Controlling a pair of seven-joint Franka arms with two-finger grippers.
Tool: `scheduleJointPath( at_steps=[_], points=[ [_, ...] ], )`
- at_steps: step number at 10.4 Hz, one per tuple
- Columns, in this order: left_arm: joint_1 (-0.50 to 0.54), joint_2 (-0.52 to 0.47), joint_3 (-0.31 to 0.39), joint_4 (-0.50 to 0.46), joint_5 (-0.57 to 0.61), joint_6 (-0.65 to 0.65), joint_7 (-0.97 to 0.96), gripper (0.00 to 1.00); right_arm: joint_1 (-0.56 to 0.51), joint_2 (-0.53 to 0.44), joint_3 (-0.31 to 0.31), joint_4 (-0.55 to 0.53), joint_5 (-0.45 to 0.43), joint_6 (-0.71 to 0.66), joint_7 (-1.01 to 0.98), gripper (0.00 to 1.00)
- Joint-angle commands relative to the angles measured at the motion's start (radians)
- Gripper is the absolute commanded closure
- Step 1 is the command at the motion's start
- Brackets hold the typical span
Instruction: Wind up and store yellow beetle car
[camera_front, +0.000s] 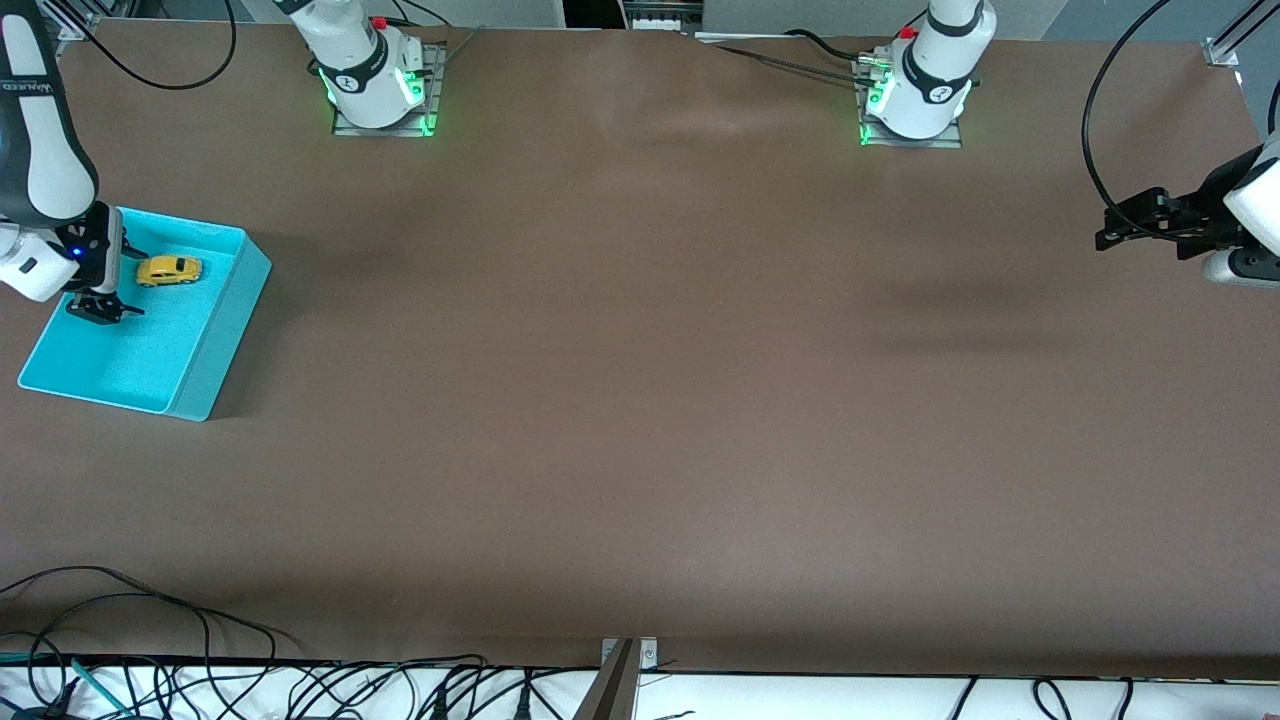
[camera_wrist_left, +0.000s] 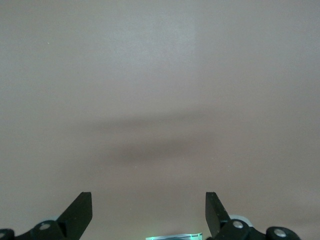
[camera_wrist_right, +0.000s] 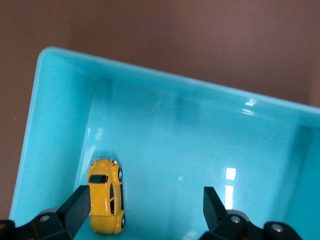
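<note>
1. At the right arm's end of the table sits a turquoise bin (camera_front: 215, 350), and the yellow beetle car (camera_front: 169, 270) lies on its floor, on its wheels, in the part of the bin farther from the front camera.
2. The right gripper (camera_front: 96, 308) hangs over the bin with its fingers spread and nothing between them; the car lies just beside one fingertip (camera_wrist_right: 79, 202), free of it.
3. The left gripper (camera_front: 1128, 223) waits over the bare brown table (camera_front: 640, 400) at the left arm's end, fingers apart and empty, well away from the car.
</note>
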Motion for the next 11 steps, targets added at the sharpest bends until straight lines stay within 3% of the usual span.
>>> scheduleJointPath(
  at_steps=[1, 4, 5, 8, 11],
  points=[
    [0.01, 0.017, -0.01, 0.027, 0.002, -0.022, -0.011, 0.0, 0.123, -0.044, -0.005, 0.087, 0.039, -0.119, 0.275, 0.0],
    [0.007, 0.017, -0.011, 0.028, 0.005, -0.022, -0.009, 0.0, 0.246, -0.119, -0.003, 0.139, 0.134, -0.202, 0.674, 0.0],
    [0.006, 0.017, -0.011, 0.03, 0.005, -0.022, -0.009, 0.0, 0.286, -0.165, -0.003, 0.131, 0.142, -0.217, 0.821, 0.0],
    [0.019, 0.02, -0.007, 0.028, -0.008, -0.021, -0.014, 0.0, 0.32, -0.306, 0.083, 0.107, 0.142, -0.294, 1.347, 0.0],
    [0.013, 0.027, -0.011, 0.034, 0.005, -0.019, -0.003, 0.0, 0.396, -0.411, 0.103, 0.096, 0.139, -0.317, 1.686, 0.0]
  ],
)
